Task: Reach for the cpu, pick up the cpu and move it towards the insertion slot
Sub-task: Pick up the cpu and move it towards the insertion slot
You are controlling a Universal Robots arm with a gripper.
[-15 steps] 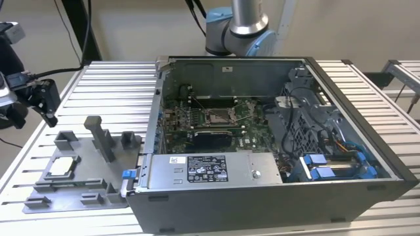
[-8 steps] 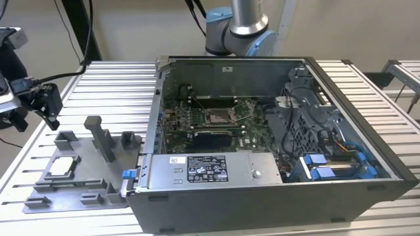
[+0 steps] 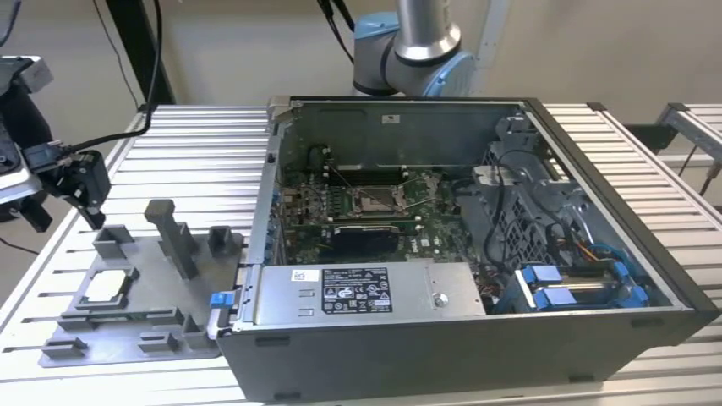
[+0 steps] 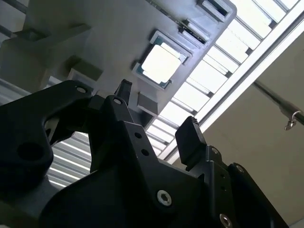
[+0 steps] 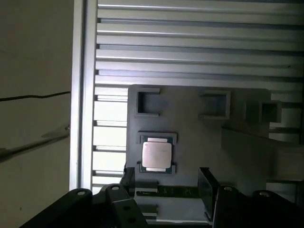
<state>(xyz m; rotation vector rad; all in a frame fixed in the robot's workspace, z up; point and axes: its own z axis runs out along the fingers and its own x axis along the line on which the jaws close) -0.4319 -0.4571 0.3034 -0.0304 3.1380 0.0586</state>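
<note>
cpu [image 3: 104, 288] is sitting flat, silver top up, in a shallow pocket of the grey fixture [image 3: 152, 296], lower left of the exterior view. Nothing is touching it. Fixture is lying on the slatted table [image 3: 192, 152], just beside the case [image 3: 451, 347] on the exterior view's left.

Gripper [image 3: 81, 196] is hanging at mid-left of the exterior view, above the fixture's far end and apart from the cpu. Fingers are standing apart w/ nothing between them.

In the first wrist view the gripper [image 5: 167, 183] is showing both fingers [image 5: 206, 187] spread, and the cpu [image 5: 156, 155] is lying on the fixture [image 5: 190, 137] beyond the gap, clear of both tips. Second wrist view is showing the same: gripper [image 4: 156, 114] spread, cpu [image 4: 160, 64] past the fingers [image 4: 190, 137] on the fixture [image 4: 95, 33], no contact.

Slot [image 3: 373, 199] is sitting at centre of the exterior view inside the case, w/ a silver frame and dark middle, on the green board [image 3: 304, 203]. It's well apart from the cpu, w/ the case wall between them.

Arm [image 3: 418, 42] is standing at top centre, behind the case.
</note>
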